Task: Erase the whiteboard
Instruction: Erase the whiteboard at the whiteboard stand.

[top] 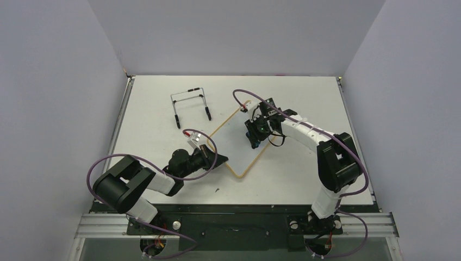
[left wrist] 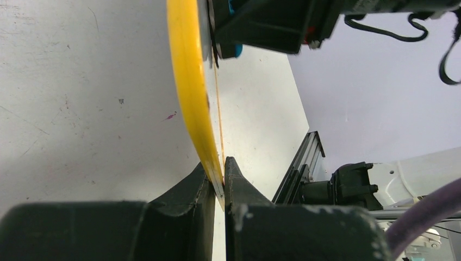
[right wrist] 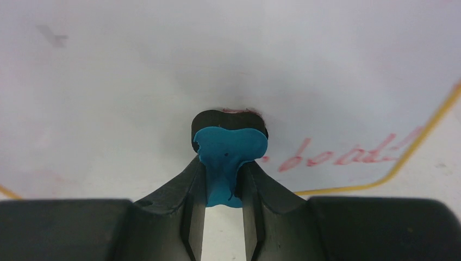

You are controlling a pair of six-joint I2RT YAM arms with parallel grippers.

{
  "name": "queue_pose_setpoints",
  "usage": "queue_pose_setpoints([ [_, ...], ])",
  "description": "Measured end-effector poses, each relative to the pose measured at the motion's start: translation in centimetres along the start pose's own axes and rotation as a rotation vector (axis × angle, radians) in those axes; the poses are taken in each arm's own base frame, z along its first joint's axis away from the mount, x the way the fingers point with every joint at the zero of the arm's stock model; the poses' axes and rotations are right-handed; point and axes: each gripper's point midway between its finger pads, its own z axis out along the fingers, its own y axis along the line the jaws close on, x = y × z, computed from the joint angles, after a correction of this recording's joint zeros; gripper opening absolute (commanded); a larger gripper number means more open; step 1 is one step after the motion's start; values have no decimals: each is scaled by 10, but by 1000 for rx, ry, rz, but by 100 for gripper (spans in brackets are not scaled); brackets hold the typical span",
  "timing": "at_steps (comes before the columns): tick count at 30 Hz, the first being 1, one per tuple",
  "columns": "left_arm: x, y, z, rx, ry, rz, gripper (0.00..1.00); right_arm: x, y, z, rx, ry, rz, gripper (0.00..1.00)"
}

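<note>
Between the pressed-together fingers of the left claw (left wrist: 217,174) sits the edge of the whiteboard (top: 235,149). It looks thin, stiff, light and slick, likely to skid on the worktop (top: 304,103) unless pinned by its frame. The right claw (right wrist: 224,176) pinches a blue eraser (right wrist: 228,144) against the board's face, with red writing (right wrist: 337,155) just beside it.

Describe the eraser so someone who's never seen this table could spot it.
On the white table, find the gold-framed whiteboard in the middle. The right gripper above it is shut on the eraser: a small blue bone-shaped piece with a black pad against the board, the only blue thing there.
</note>
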Motion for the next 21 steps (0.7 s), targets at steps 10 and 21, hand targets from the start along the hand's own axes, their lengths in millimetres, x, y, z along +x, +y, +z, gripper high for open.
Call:
queue_pose_setpoints([
  [10,1,0,0,-6,7,-4,0,14,-42,3,97,27,64,0],
  [21,6,-2,-2,7,34,8,0,8,44,-3,-114,8,-91,0],
])
